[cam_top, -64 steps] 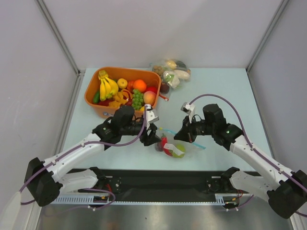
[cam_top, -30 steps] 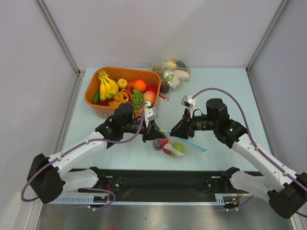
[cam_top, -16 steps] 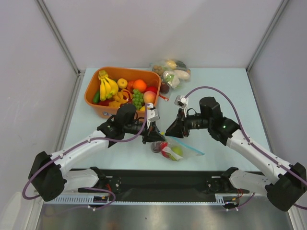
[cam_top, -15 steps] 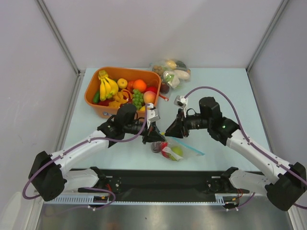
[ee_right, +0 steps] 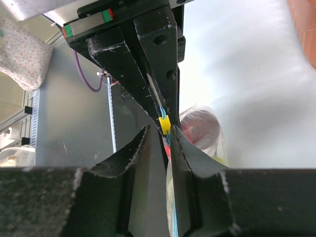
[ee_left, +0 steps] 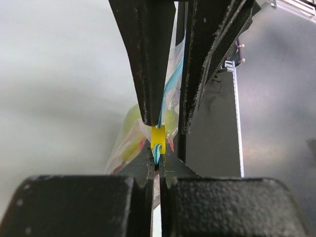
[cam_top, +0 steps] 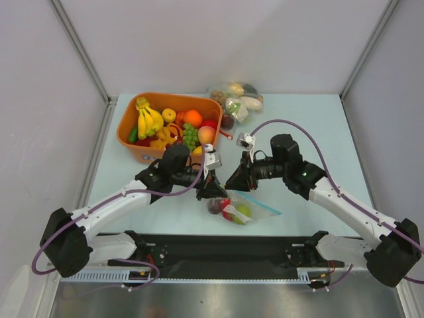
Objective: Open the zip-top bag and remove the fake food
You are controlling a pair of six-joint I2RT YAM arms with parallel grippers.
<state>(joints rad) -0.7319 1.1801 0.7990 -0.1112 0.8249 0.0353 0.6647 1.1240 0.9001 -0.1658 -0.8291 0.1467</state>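
The zip-top bag point(cam_top: 250, 207) hangs by its zip edge just above the table's near middle. The fake food is inside: a green pear-like fruit point(cam_top: 244, 211), a red chili point(cam_top: 227, 212) and a dark purple fruit point(cam_top: 214, 205). My left gripper point(cam_top: 215, 189) is shut on the blue zip strip point(ee_left: 170, 91), right behind a yellow slider point(ee_left: 158, 134). My right gripper point(cam_top: 232, 182) faces it tip to tip. Its jaws stand a little apart around the strip point(ee_right: 174, 217), with the slider point(ee_right: 164, 124) just past their tips. The purple fruit point(ee_right: 200, 128) shows through the plastic.
An orange tub point(cam_top: 126, 129) of bananas, grapes and other fruit stands at the back left. A larger clear bag of vegetables point(cam_top: 238, 98) lies at the back middle. A black strip point(cam_top: 225, 248) runs along the near edge. Grey walls close in both sides.
My right gripper has moved left until it meets the left gripper's tips, and its jaws have opened slightly. The bag has shifted slightly left with both arms.
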